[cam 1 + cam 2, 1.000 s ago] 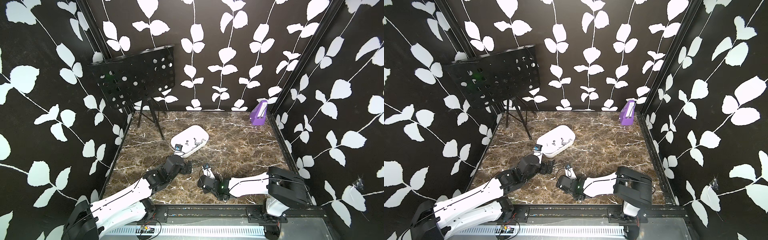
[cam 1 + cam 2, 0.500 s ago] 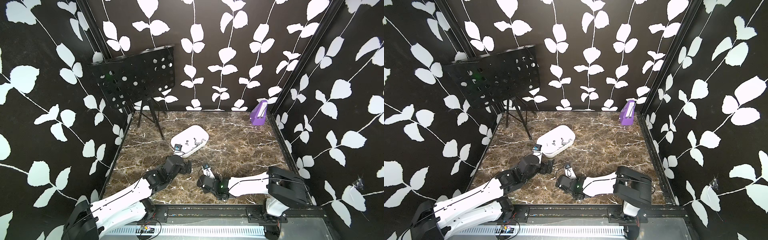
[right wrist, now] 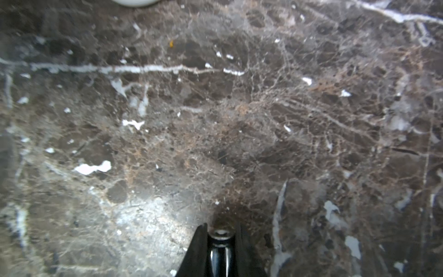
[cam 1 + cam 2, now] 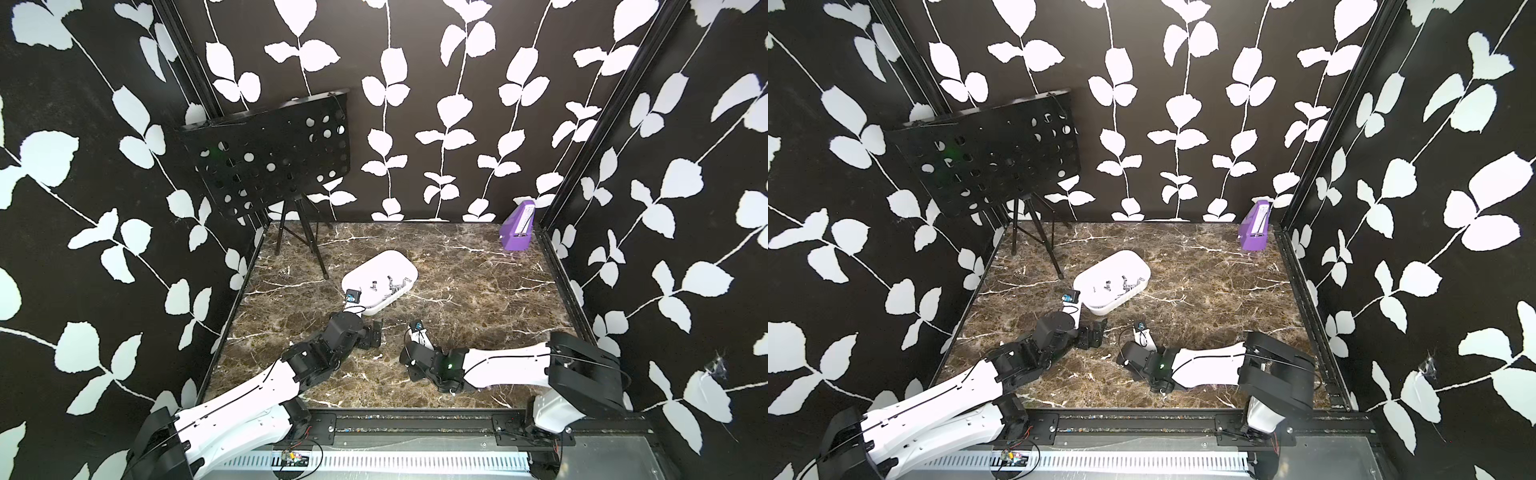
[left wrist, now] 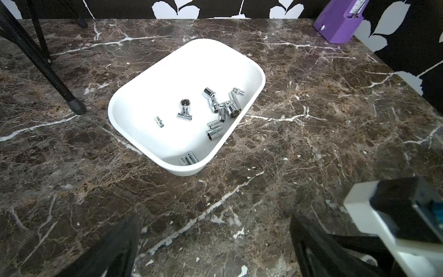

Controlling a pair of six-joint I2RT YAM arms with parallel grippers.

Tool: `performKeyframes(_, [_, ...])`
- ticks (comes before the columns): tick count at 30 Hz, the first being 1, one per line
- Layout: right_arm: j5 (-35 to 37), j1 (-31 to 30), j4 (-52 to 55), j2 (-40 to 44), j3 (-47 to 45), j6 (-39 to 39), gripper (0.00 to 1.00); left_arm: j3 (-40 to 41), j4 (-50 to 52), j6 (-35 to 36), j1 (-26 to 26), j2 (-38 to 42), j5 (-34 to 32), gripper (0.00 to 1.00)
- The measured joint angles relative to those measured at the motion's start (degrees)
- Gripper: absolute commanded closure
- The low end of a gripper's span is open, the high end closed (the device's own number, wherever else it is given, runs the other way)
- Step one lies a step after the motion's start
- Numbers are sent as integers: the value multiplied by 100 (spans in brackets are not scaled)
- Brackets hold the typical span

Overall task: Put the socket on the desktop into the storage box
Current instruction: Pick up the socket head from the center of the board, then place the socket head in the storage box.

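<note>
Right wrist: socket (image 3: 220, 236) inside right gripper (image 3: 220, 226)

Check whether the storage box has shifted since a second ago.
No. The storage box keeps its spot and angle beside the black stand's foot.

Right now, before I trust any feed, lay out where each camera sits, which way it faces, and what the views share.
Top views: high above the robot's end, looking down and forward over the desktop; both the left arm and right arm show.
Left wrist: low on the left arm, facing the storage box with loose sockets; its open left gripper shows blurred.
Right wrist: close over the bare desktop; the right gripper clamps a socket.
Shared: storage box and purple box appear in the left wrist view and both top views.
</note>
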State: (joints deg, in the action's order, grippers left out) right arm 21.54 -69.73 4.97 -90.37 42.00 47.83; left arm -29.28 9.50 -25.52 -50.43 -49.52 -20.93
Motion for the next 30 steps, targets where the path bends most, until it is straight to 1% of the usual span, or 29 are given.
performKeyframes(14, [-238, 219, -39, 138, -48, -146, 92, 57, 7, 0, 0, 219, -122, 3])
performKeyframes(19, [-317, 299, -44, 428, -48, -223, 92, 79, 7, 0, 0, 358, -229, 3])
performKeyframes(26, [-455, 573, -13, 743, -44, -343, 92, 181, 111, -87, 0, 772, -492, 3])
performKeyframes(30, [-535, 796, 291, 769, 138, -496, 92, 291, 205, -181, 0, 1167, -732, 3])
